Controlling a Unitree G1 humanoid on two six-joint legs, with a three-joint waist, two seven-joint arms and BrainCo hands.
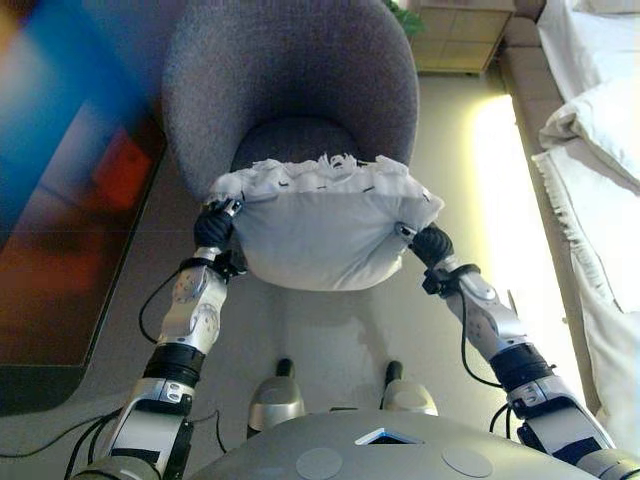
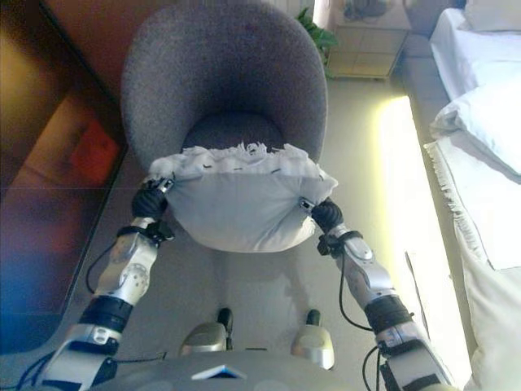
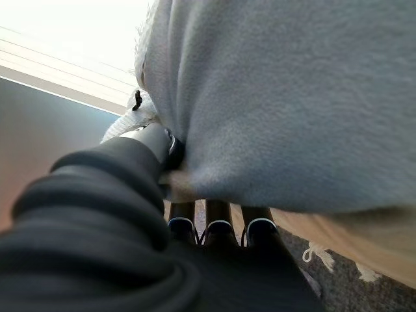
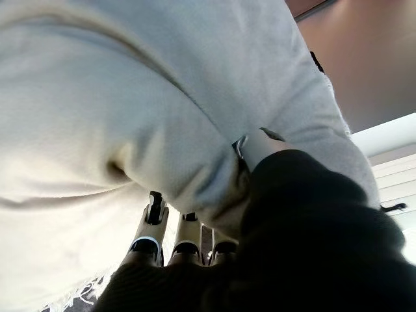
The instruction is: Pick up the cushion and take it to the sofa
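Observation:
A white cushion (image 1: 320, 235) with a frilled far edge is held in the air between my two hands, just in front of a grey armchair's seat. My left hand (image 1: 213, 228) grips its left side and my right hand (image 1: 430, 243) its right side. In the left wrist view the fingers (image 3: 218, 224) reach under the cushion (image 3: 292, 97) and the thumb presses into its side. The right wrist view shows the same: fingers (image 4: 185, 237) under the cushion (image 4: 130, 97), thumb dug into the fabric.
The round grey armchair (image 1: 290, 80) stands straight ahead. White furniture with white pillows (image 1: 600, 130) runs along the right. A dark low cabinet (image 1: 60, 260) lies on the left. A wooden nightstand (image 1: 460, 35) and a green plant (image 2: 317, 37) are at the back.

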